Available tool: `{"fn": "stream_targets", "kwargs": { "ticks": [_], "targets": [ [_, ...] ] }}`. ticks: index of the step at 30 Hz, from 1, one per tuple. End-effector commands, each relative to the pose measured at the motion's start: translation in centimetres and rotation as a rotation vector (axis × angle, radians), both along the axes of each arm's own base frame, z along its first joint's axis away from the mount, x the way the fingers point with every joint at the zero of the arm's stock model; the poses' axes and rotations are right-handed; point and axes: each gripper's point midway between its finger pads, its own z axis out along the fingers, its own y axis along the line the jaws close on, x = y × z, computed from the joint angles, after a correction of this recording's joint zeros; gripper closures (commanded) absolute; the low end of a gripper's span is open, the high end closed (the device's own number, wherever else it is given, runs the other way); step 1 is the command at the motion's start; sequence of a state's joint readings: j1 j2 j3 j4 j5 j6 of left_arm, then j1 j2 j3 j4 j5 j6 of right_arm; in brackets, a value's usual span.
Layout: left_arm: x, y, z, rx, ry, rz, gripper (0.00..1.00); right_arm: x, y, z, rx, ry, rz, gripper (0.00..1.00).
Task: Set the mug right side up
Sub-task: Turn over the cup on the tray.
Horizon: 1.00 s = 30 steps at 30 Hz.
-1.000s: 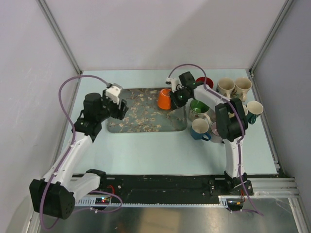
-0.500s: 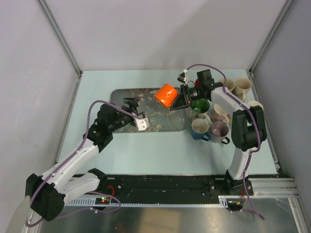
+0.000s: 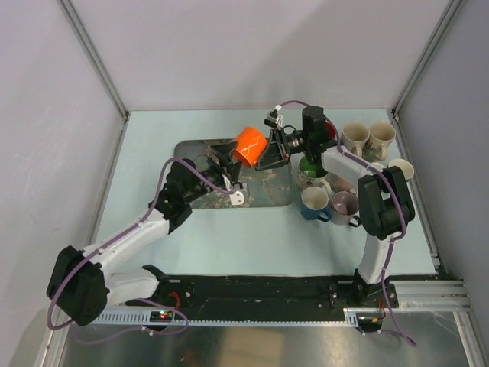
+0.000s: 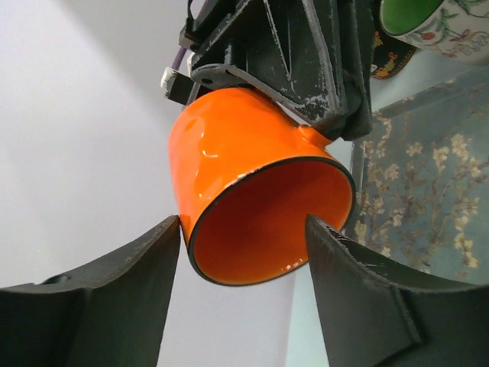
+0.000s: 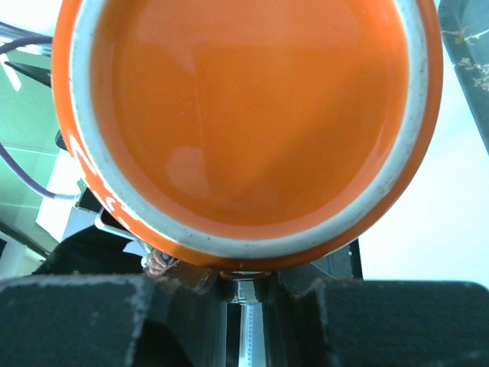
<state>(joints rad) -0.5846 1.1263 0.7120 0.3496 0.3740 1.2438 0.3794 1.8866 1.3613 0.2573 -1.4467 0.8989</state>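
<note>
The counter (image 3: 229,237) carries a floral-patterned tray (image 3: 260,195) at centre and a group of mugs (image 3: 336,202) standing mouth-up to its right.

The orange mug (image 3: 249,145) is not on any surface. It hangs in the air above the far right part of the tray, tilted, with its mouth facing down and toward the left arm. The left wrist view looks straight into the opening, and the right wrist view shows only the base.

The right gripper (image 3: 267,151) is clamped on the mug at the handle side. The exact contact is hidden behind its own frame.

The left gripper (image 3: 228,164) sits to the left of the mug with its jaws spread apart. Its fingers (image 4: 99,306) stand one on each side of the rim. Whether either one touches the rim cannot be determined.

Step in hand, as judged: a mid-air transfer, with the mug not yet upright.

The next move probably calls for:
- The left gripper closes on the wall near the rim before the right one releases.
- The wrist then rotates until the mouth faces up.
- The mug is lowered onto the tray, clear of the neighbouring mugs.
</note>
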Motion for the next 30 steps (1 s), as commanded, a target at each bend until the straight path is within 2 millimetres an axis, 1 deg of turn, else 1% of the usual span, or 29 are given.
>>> {"fn": "stream_targets", "kwargs": {
  "ticks": [1,2,5,9,13,15,18,19,20,21,22,23,24,25,26,27,28,30],
  "targets": [
    [0.4,-1.7,5.0,-0.048,-0.163,-0.043,0.34,-3.3,-1.6,3.1,0.079,-0.105,0.193,1.00],
    [0.6,-1.9,5.5,-0.048,-0.179,-0.045,0.36,-3.3,-1.6,3.1,0.080,-0.109,0.192,1.00],
    [1.0,-2.1,6.6,-0.054,-0.206,-0.038,0.48,-3.1,-1.7,3.3,0.084,-0.131,0.155,1.00],
    [2.0,-2.1,7.9,-0.100,-0.180,-0.004,0.71,-2.6,-1.7,3.1,0.079,-0.130,0.121,1.00],
    [2.5,-1.9,8.3,-0.131,-0.153,0.024,0.94,-2.6,-1.7,2.9,0.076,-0.121,0.121,1.00],
    [2.4,-1.7,8.3,-0.149,-0.133,0.030,0.98,-2.5,-1.6,2.8,0.078,-0.128,0.121,0.98],
    [1.9,-1.6,8.4,-0.185,-0.100,0.027,1.00,-2.2,-1.6,2.9,0.078,-0.144,0.100,0.72],
    [1.8,-1.5,8.4,-0.199,-0.085,0.028,1.00,-1.8,-1.7,3.0,0.079,-0.159,0.081,0.61],
    [1.6,-1.3,8.5,-0.214,-0.073,0.035,1.00,-1.2,-1.9,2.9,0.068,-0.157,0.044,0.52],
    [1.5,-1.1,8.4,-0.231,-0.054,0.040,1.00,-0.4,-2.1,3.1,0.068,-0.199,0.007,0.39],
    [1.3,-0.8,8.5,-0.245,-0.044,0.049,1.00,0.5,-2.4,2.7,0.028,-0.182,-0.058,0.29],
    [1.2,-0.6,8.2,-0.254,-0.022,0.061,1.00,1.6,-2.7,2.8,0.009,-0.269,-0.107,0.21],
    [1.0,-0.3,8.3,-0.263,-0.013,0.068,1.00,2.3,-3.2,2.3,-0.049,-0.287,-0.156,0.16],
    [0.8,0.0,7.8,-0.265,0.018,0.080,1.00,3.0,-3.6,2.3,-0.082,-0.379,-0.181,0.12],
    [0.6,0.3,7.7,-0.269,0.043,0.087,1.00,3.5,-4.1,2.0,-0.137,-0.429,-0.211,0.10],
    [0.5,0.5,7.1,-0.264,0.093,0.098,1.00,4.0,-4.7,2.1,-0.173,-0.495,-0.232,0.06],
    [0.2,0.6,6.5,-0.259,0.144,0.106,1.00,4.4,-5.2,2.1,-0.205,-0.540,-0.253,0.03],
    [-0.3,0.9,5.4,-0.253,0.266,0.124,1.00,5.0,-6.2,2.5,-0.254,-0.648,-0.287,0.01]
  ]
}}
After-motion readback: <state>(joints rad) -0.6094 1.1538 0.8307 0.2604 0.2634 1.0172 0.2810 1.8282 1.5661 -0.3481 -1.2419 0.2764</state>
